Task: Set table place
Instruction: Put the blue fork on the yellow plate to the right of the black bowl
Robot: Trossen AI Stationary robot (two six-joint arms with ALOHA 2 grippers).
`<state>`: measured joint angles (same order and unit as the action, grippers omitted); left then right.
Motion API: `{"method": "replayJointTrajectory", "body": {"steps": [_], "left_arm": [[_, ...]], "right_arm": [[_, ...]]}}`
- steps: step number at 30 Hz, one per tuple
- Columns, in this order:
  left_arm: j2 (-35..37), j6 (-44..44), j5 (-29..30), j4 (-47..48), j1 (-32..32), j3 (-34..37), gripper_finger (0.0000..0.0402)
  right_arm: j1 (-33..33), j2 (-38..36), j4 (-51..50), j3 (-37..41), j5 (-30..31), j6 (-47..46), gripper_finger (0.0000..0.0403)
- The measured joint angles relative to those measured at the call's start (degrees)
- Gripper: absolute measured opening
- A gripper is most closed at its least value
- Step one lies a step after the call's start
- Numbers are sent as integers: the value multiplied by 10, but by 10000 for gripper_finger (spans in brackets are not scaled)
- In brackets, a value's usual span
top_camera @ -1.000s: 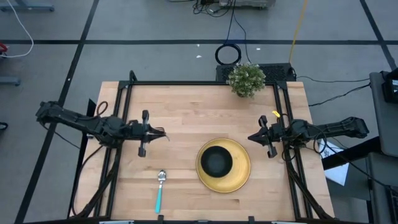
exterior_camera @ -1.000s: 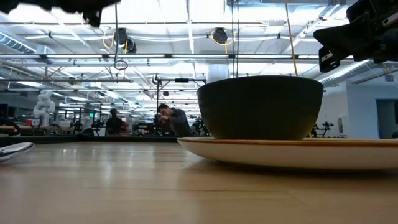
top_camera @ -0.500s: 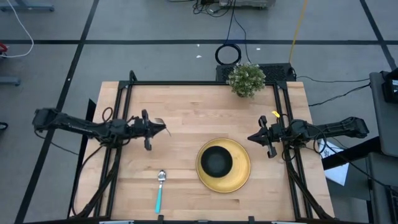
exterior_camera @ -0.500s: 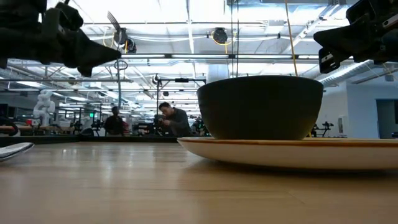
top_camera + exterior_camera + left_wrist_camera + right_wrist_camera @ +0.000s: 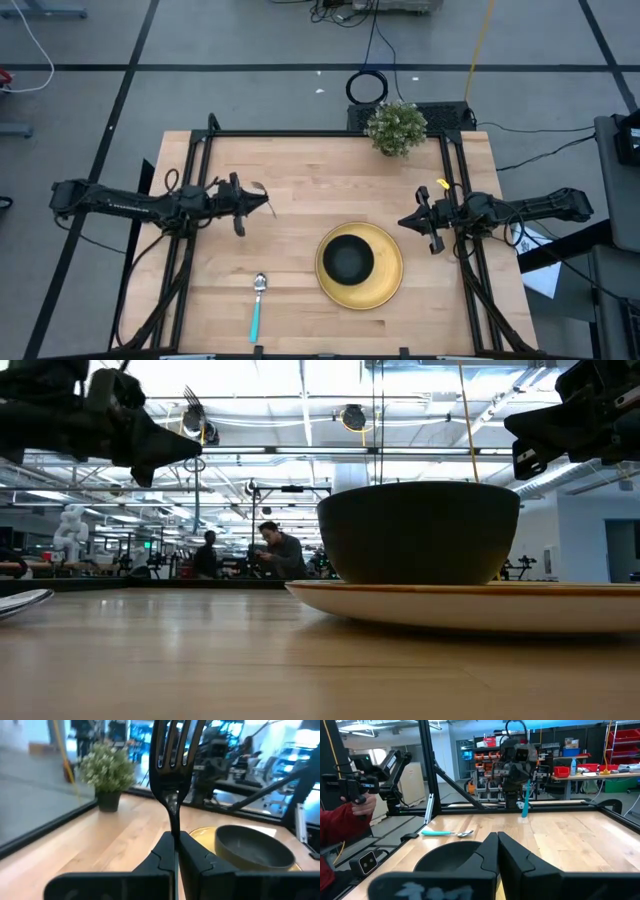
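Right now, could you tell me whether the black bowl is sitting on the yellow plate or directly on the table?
On the plate. The black bowl sits left of centre on the yellow plate, whose rim rings it from above; the low view shows it upright on the plate.

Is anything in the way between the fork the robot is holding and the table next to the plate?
Nothing visible is. The left gripper holds the fork in the air, above bare table left of the plate. The spoon lies nearer the front edge, left of the plate.
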<state>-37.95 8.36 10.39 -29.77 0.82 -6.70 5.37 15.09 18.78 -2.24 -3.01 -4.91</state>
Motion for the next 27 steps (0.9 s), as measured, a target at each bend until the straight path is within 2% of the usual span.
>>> {"method": "replayJointTrajectory", "body": {"steps": [6,10,16,21,24,27], "left_arm": [[-35,38,-1,257,48,-145,5],[-96,39,-31,372,87,-243,5],[-208,11,-155,412,148,-325,5],[-303,-12,-224,420,204,-361,5],[-362,-27,-252,456,231,-384,5],[-415,-50,-252,507,243,-415,5]], "right_arm": [[0,0,0,0,0,0,0],[0,0,1,0,0,0,0],[0,0,1,0,0,0,0],[0,0,2,0,0,0,0],[0,0,1,0,0,0,0],[0,0,-3,0,0,0,0]]}}
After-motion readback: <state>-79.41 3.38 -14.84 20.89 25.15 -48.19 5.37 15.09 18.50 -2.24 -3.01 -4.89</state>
